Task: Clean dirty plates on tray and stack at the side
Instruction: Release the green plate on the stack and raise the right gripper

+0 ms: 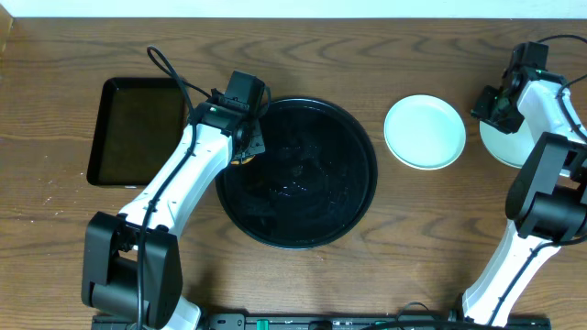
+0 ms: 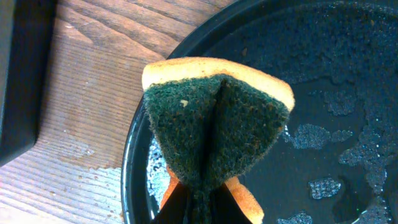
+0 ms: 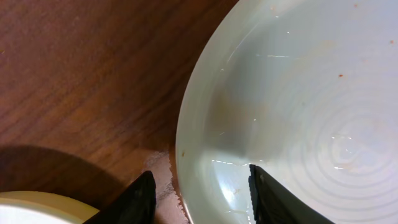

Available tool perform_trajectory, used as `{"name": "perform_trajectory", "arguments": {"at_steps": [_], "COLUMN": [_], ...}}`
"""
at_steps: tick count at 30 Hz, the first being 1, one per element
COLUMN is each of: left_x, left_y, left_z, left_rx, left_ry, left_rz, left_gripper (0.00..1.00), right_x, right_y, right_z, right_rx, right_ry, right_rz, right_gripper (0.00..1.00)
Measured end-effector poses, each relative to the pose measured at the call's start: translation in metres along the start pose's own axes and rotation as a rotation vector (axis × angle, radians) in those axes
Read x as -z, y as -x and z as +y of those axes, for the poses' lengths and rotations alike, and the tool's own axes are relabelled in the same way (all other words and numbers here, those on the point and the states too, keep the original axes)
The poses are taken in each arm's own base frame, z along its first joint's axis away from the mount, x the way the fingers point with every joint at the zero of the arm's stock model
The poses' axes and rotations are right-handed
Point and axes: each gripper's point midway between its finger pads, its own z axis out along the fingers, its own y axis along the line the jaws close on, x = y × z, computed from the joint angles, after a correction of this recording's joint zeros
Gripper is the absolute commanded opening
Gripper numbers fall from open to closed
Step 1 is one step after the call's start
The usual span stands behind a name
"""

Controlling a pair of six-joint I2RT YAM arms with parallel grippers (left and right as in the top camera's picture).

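The round black tray sits mid-table, wet and with no plates on it; it fills the right of the left wrist view. My left gripper is shut on a folded green-and-yellow sponge over the tray's left rim. A pale yellow plate lies on the table right of the tray. A pale mint plate lies further right, partly hidden by my right arm. My right gripper is open, its fingers either side of the wet mint plate's rim. The yellow plate's edge shows beside it. I make out no third plate.
A rectangular black tray lies at the far left, its edge showing in the left wrist view. Water wets the wood by the round tray's rim. Bare wooden table lies in front of both plates.
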Motion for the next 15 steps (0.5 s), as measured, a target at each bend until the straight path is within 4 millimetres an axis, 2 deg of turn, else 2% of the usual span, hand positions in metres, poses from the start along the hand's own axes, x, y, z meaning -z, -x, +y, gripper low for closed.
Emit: {"name": "perform_trajectory", "arguments": {"at_steps": [5,9,10,15], "left_x": [0.0,0.0,0.0,0.0], "left_y": [0.001,0.001,0.001,0.001], "left_z": [-0.001,-0.001,-0.001,-0.001], "left_rx": [0.001,0.001,0.001,0.001], "left_ry": [-0.003,-0.002,-0.003,-0.003], "left_rz": [-0.005,-0.004,-0.004,-0.004], "left_gripper": [0.08,0.07,0.08,0.08], "right_x": [-0.005,-0.014,-0.015,-0.012], "right_y": [-0.004,-0.007,-0.005,-0.002], "right_z": [0.0,-0.001,-0.002,-0.003], "right_rx": [-0.007,-0.004,-0.007,0.0], "right_ry": [-0.016,-0.032,-0.036,-0.055], "right_rz": [0.012,0.034,0.033,0.026], "right_gripper": [0.33,0.04,0.01,0.01]}}
